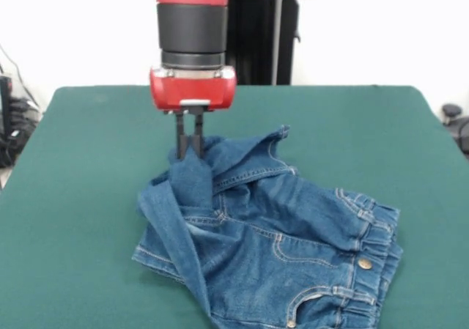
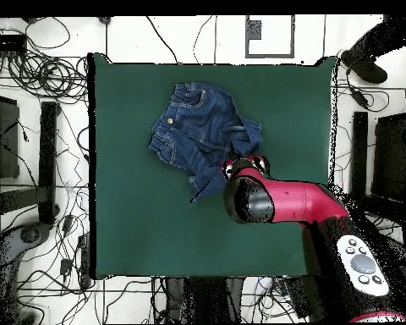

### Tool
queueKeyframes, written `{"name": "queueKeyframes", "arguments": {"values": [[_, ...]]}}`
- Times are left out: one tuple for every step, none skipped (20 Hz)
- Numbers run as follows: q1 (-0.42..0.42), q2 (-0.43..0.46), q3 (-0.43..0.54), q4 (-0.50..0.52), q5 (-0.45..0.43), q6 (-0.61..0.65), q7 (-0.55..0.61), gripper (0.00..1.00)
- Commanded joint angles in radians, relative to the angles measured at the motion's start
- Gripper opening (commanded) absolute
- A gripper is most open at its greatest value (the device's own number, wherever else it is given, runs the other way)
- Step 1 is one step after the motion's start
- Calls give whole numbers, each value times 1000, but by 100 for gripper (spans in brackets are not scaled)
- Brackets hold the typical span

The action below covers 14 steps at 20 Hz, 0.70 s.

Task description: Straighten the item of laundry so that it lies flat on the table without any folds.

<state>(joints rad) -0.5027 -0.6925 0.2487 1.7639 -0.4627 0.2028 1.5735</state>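
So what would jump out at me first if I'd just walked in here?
Probably the red arm's gripper near the table's middle, its black fingers pinched on a raised fold of the small blue jeans. The rest of the jeans lie rumpled on the dark green table.

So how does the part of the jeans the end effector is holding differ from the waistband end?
The held part of the jeans is pulled up off the table in a peak, pinched in the end effector; the waistband end lies low on the table. The held part is plain denim; the waistband end is gathered and carries a metal button. Both are faded blue denim.
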Motion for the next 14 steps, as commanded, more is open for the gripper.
{"name": "queueKeyframes", "arguments": {"values": [[110,-79,66,65,40,21,142,0],[114,-97,66,67,49,43,138,0],[113,-113,72,69,61,70,131,0],[109,-130,80,75,73,92,124,0],[101,-144,90,83,83,109,113,0],[93,-155,98,90,91,120,101,0],[84,-166,107,96,99,132,89,0],[74,-172,114,102,102,139,76,0],[66,-179,120,107,103,145,62,0],[56,-182,125,111,99,149,45,0],[41,-186,137,118,97,153,26,0],[21,-190,152,127,96,149,13,0],[-7,-196,179,142,107,149,6,0],[-38,-202,212,156,121,155,-6,0]]}}
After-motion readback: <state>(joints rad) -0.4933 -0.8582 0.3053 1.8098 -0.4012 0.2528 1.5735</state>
